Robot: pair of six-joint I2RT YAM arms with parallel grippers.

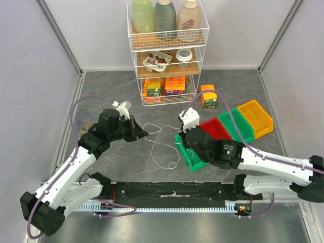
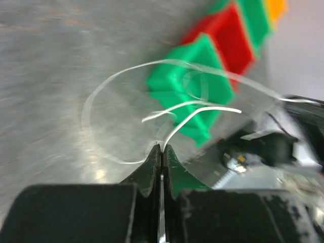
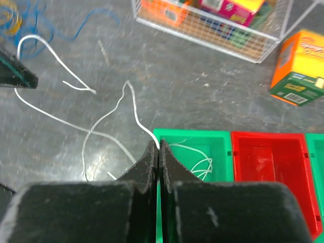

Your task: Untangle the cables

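right gripper [image 3: 158,146] is clamped on white cable [image 3: 134,107] at left rim of green bin [image 3: 223,135]; left gripper [image 2: 161,149] is pinched shut on it too; cable is strung left-right between them, over table [image 1: 111,91] centre.

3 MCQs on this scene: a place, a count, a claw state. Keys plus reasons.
1. The orange carton is: A) on the table, right of the wire rack B) in a bin C) on the rack's top shelf
2. Count of bins in the row: A) two B) four C) six
3. The right claw is: A) wide open B) shut on the white cable C) shut on the carton
Key: 1A, it stands beside the rack; 2B, green, red, green, yellow; 3B, the cable leaves its closed tips.
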